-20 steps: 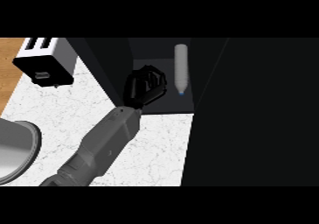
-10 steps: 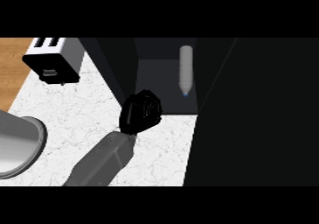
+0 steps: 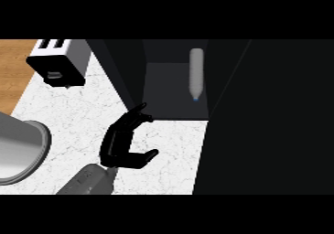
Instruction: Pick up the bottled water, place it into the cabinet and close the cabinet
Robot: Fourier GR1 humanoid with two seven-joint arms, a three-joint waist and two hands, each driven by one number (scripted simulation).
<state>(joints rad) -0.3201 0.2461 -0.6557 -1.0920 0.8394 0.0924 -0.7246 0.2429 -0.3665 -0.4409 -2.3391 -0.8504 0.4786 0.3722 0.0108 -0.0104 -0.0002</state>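
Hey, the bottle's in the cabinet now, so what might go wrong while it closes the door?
1. The bottled water lies on its side in the cabinet, so a door bump might roll it toward the opening.
2. The left hand hangs open over the counter by the cabinet's left wall; sweeping it could snag that edge.
3. The toaster stands close on the left.

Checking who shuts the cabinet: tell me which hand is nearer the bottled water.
Only one hand shows, so it is the nearer one; left or right cannot be told. It is open over the counter, below-left of the bottled water lying inside the cabinet. The other is out of view.
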